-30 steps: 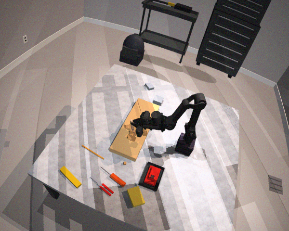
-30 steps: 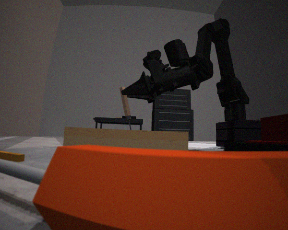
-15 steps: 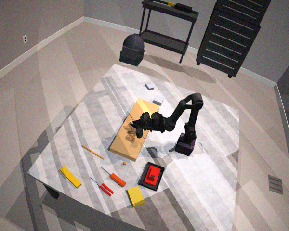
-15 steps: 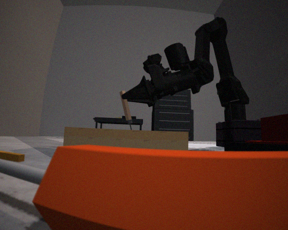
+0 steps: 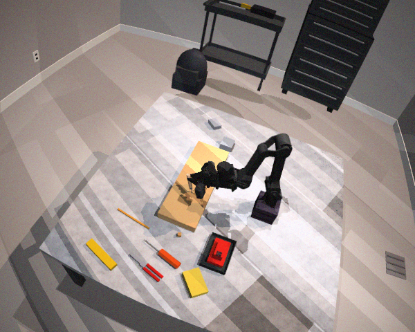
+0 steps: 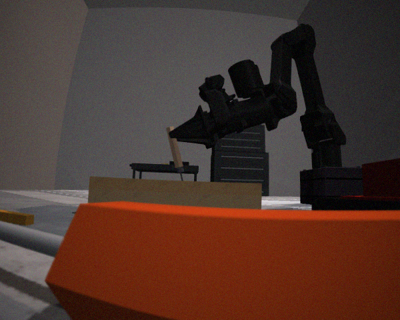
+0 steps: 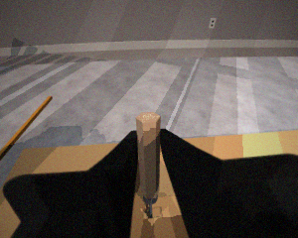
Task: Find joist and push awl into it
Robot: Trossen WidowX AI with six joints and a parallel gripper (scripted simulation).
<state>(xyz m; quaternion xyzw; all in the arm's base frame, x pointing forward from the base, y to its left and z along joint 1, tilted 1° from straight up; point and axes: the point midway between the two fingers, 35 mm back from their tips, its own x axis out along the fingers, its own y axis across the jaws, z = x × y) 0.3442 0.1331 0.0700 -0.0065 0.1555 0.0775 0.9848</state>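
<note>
Though aslant, awl [image 5: 190, 185] [image 6: 175, 152] [image 7: 148, 164] in end effector [image 5: 189, 178] [image 6: 172, 134] [image 7: 148, 135].

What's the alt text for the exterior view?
A black robot arm's gripper grips a wooden-handled awl, tilted, its tip at or just above a tan floor panel. A large orange handle fills the foreground; a dark drawer cabinet stands behind.

Top looks steeply down from afar, exterior low and near, wrist outward (all share the panel [image 5: 179, 203] [image 6: 176, 193]).
</note>
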